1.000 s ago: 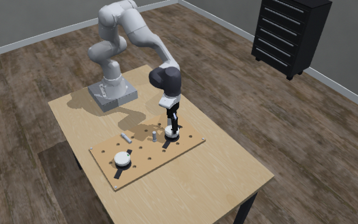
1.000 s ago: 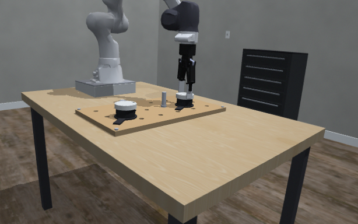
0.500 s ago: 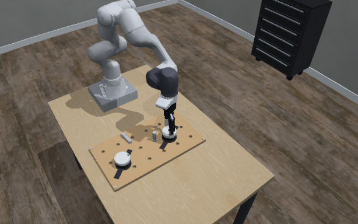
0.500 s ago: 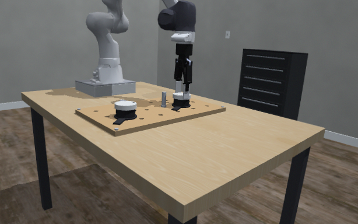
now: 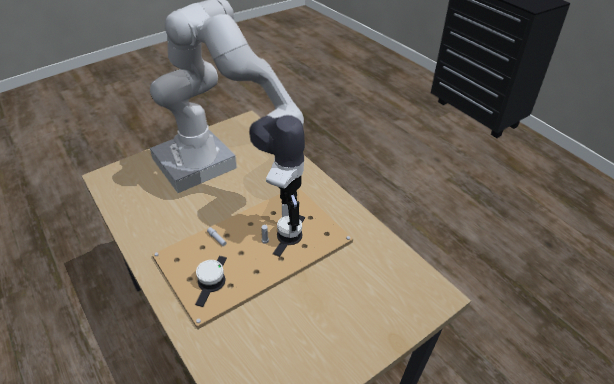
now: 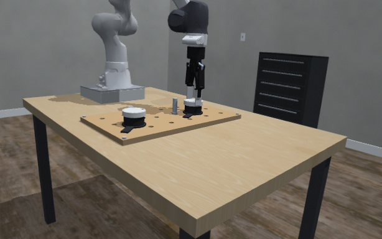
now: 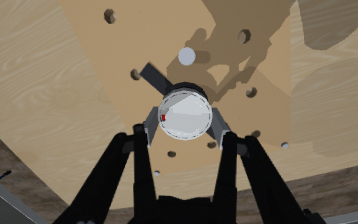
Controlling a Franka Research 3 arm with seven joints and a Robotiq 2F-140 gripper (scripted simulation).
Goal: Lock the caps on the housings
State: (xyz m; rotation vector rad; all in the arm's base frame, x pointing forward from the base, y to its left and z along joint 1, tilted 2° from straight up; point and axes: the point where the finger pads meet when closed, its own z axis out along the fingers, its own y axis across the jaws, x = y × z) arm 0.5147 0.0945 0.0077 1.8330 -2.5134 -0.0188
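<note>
Two black housings with white round caps stand upright on a pegboard plate (image 5: 250, 255). My gripper (image 5: 291, 226) points straight down and is shut on the far right cap (image 5: 287, 229), one finger on each side of its rim. In the wrist view that cap (image 7: 185, 116) sits between my fingers and shows a small red mark at its left edge. It also shows in the exterior view (image 6: 193, 102). The near left cap (image 5: 209, 271) shows a green dot and sits on its black housing (image 6: 134, 119), apart from my gripper.
A grey peg (image 5: 264, 233) stands upright on the plate just left of the held cap. Another grey peg (image 5: 216, 236) lies flat farther left. The plate has several open holes. The robot base (image 5: 192, 162) is at the table's back. A black drawer cabinet (image 5: 492, 55) stands off the table.
</note>
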